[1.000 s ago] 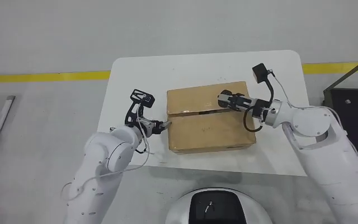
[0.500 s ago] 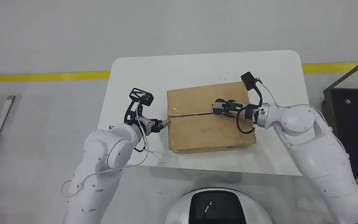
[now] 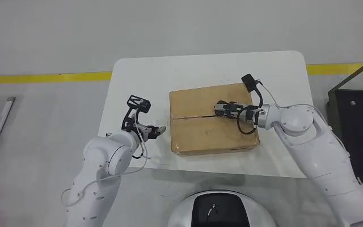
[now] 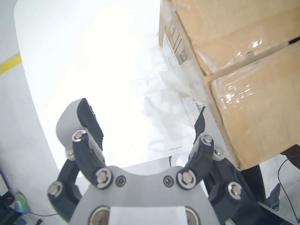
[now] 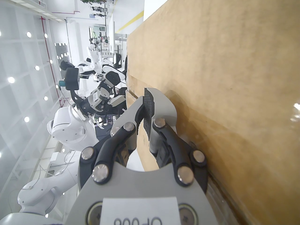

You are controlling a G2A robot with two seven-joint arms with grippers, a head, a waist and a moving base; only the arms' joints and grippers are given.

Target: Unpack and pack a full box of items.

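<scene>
Table (image 3: 142,85): white, rounded corners; it bears the box.
My left gripper (image 4: 143,115): fingers spread wide, holding nothing. It hangs over bare table just beside the box's left face, apart from it.
Cardboard box (image 3: 212,130): stands mid-table, flaps closed, a seam running across its top and clear tape glinting at the left end.
My right gripper (image 3: 218,108): fingers drawn narrow, pads all but meeting, lying low on the box top at the seam.

Box (image 3: 210,135) tan brown, glossy clear tape (image 4: 236,56) over seam. Table (image 3: 142,79) beneath box white. Floor stripe (image 3: 57,77) beyond box yellow.
</scene>
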